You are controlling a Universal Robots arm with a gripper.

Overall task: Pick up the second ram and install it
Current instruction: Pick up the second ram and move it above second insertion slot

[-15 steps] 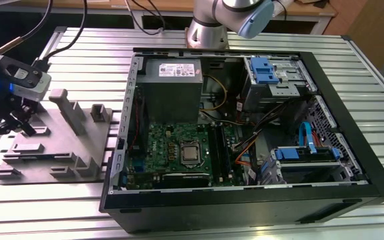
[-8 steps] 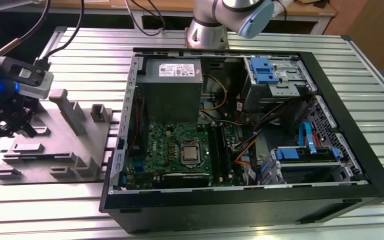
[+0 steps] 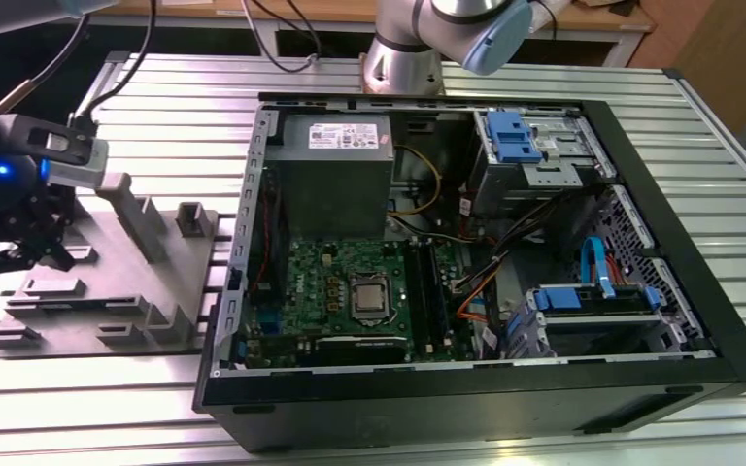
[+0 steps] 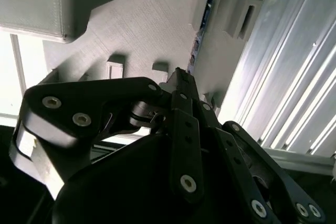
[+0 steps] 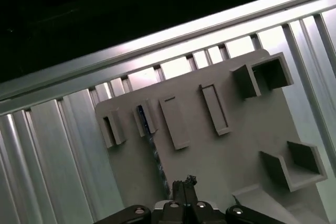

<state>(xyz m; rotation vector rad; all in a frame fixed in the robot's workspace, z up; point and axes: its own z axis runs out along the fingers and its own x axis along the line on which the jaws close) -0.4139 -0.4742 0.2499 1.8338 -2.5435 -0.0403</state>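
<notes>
The second ram point(image 5: 153, 148) is a thin dark stick standing on edge in a slot of the grey plastic tray point(image 5: 247, 145). It also shows on the tray point(image 4: 152, 24) as a narrow dark strip, the second ram point(image 4: 198, 38). My gripper point(image 5: 184, 183) hovers over the tray with its fingertips pressed together, shut, right beside the stick's near end point(image 4: 180, 73). I cannot tell whether the tips touch the stick. In the exterior view my gripper point(image 3: 30, 254) hangs low over the tray point(image 3: 101, 311) at the exterior view's left. The green motherboard point(image 3: 334, 291) lies inside the open computer case.
The open black computer case point(image 3: 477, 388) sits to the exterior view's right of the tray, with a power supply point(image 3: 334, 146), blue drive cages point(image 3: 523, 136) and loose cables inside. Upright grey blocks point(image 3: 140, 218) rise from the tray. Everything rests on a ribbed metal table point(image 3: 62, 417).
</notes>
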